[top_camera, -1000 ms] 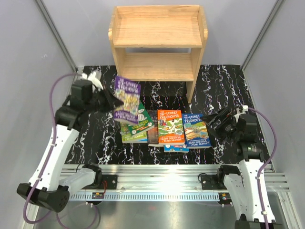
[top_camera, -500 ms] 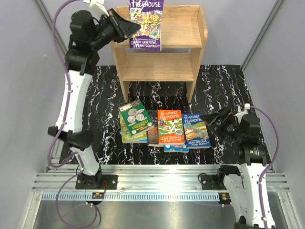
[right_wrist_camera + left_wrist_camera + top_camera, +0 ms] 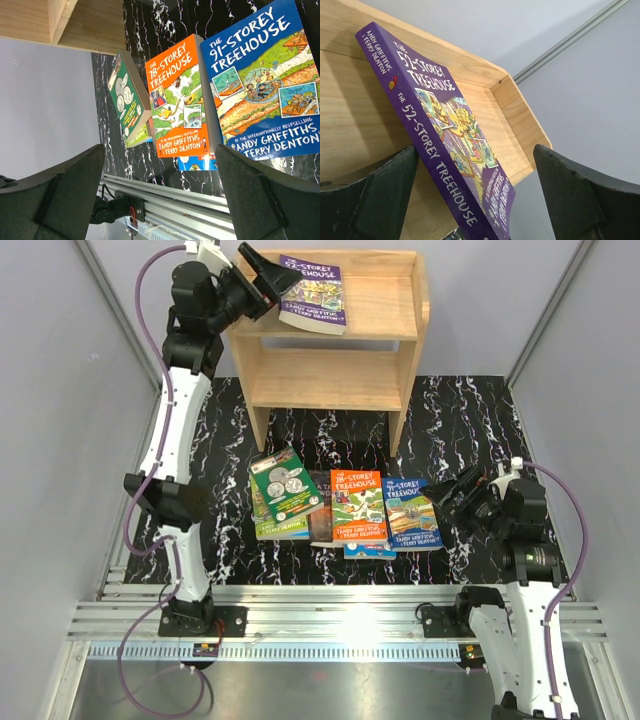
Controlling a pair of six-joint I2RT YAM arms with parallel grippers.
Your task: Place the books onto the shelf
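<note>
Top external view: purple book [image 3: 313, 293] is sitting on the top board of the shelf [image 3: 330, 375], inside the raised rim, near edge reaching the front lip. Left gripper [image 3: 270, 282] is hovering at the book's left end with the fingers wide apart. Left wrist view: spine is facing the camera and the book is looking tilted, shadow underneath. I'm not seeing either pad pressing on it, and can't tell if it's lying fully flat.

Right gripper [image 3: 448, 492] is also standing wide open and holding nothing, parked just beside the blue book [image 3: 410, 510].

Other books are lying on the table [image 3: 460, 420] in front of the shelf, the green one close to its left leg:
- green book [image 3: 287, 483] is riding askew on top of a small stack
- orange book [image 3: 357, 505] is overlapping more books under it
- blue one is touching the orange one's right side

Handling, my read:
- Paperbacks, so light.
- Covers are glossy and probably slick, and they're going to flex if pinched at a corner.
- Best hold is across the thickness at the spine or mid long edge.
- Green one is offering a raised edge, the easiest next grab.
- Flat ones are giving the fingers no gap, so I'm expecting an edge-lift or a slide first.
</note>
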